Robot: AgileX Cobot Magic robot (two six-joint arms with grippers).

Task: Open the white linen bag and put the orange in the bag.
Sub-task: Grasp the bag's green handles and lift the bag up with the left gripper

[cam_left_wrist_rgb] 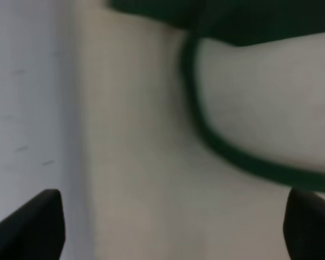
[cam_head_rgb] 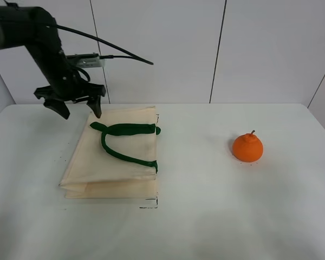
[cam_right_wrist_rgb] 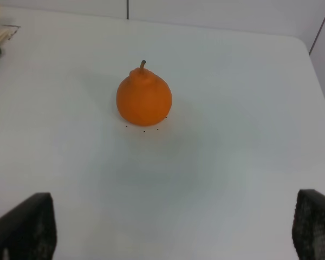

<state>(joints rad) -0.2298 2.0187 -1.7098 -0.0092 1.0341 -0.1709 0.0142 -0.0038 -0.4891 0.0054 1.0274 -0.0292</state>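
The white linen bag [cam_head_rgb: 116,157] lies flat and closed on the table's left half, its dark green strap handle [cam_head_rgb: 124,142] draped across its top. My left gripper [cam_head_rgb: 79,110] hangs open well above the bag's left side, holding nothing. The left wrist view, blurred, shows the bag cloth [cam_left_wrist_rgb: 146,162] and the green strap [cam_left_wrist_rgb: 227,146] between my open fingertips [cam_left_wrist_rgb: 32,222]. The orange [cam_head_rgb: 247,147] stands upright on the right half of the table, well apart from the bag. In the right wrist view the orange [cam_right_wrist_rgb: 144,97] sits ahead of my open right gripper [cam_right_wrist_rgb: 168,230], untouched.
The white table [cam_head_rgb: 206,216] has its far edge against a white panelled wall [cam_head_rgb: 216,49]. A cable [cam_head_rgb: 114,51] loops from the left arm. Small black marks [cam_head_rgb: 149,205] sit at the bag's corners. The right arm is out of the exterior view.
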